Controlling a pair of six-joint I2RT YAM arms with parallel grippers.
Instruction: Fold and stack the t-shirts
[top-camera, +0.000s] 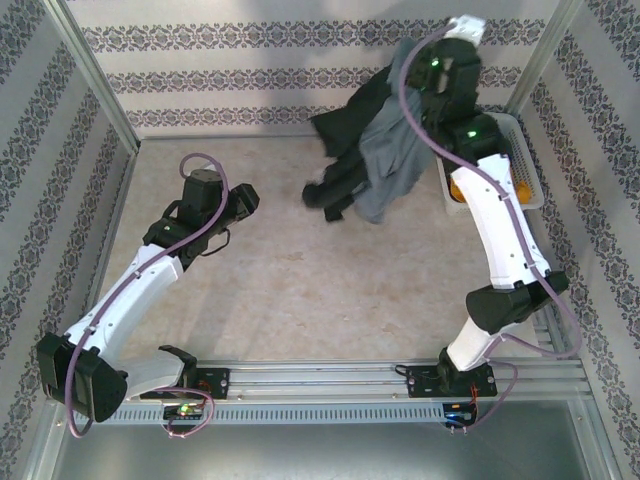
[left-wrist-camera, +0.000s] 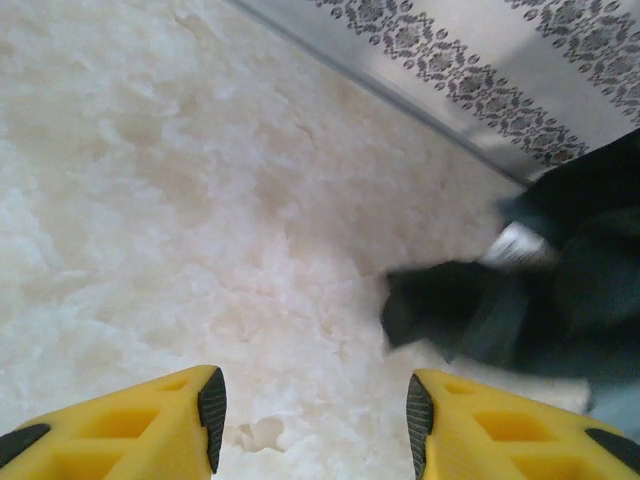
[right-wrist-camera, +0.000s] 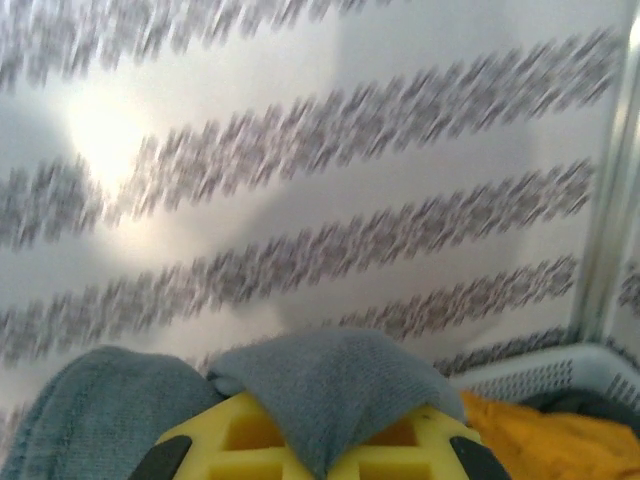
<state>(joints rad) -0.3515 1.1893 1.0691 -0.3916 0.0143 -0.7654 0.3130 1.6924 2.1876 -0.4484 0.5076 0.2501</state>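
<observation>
While gripping a fold of the blue-grey t-shirt (right-wrist-camera: 335, 385) between pressed-together yellow fingers, holding it high near the back wall with the right tool (right-wrist-camera: 320, 450) and letting the cloth hang down long and narrow toward the table (top-camera: 300, 290). Also carrying the black t-shirt (top-camera: 345, 120), tangled with the grey one, draping on its left side and reaching down-left, the lowest part seeming to be swinging above the table. Not being able to tell whether pinched as well or only caught in the grey cloth.

Holding the left tool (left-wrist-camera: 312, 405) partly open, gripping nothing, hovering low over the bare table on the left side. Looking from this tool, finding the black cloth ahead and to the right, near but apart, with nothing standing between. Judging the left arm as the free and nearer one for taking the hanging lower end, by going forward and rightward.

Having the white lattice basket (top-camera: 528, 170) just right of the hanging bundle, under the right arm, with an orange object (right-wrist-camera: 530, 430) lying inside. Risking a swing of cloth against the basket rim, or dragging both shirts together instead of separating them.
</observation>
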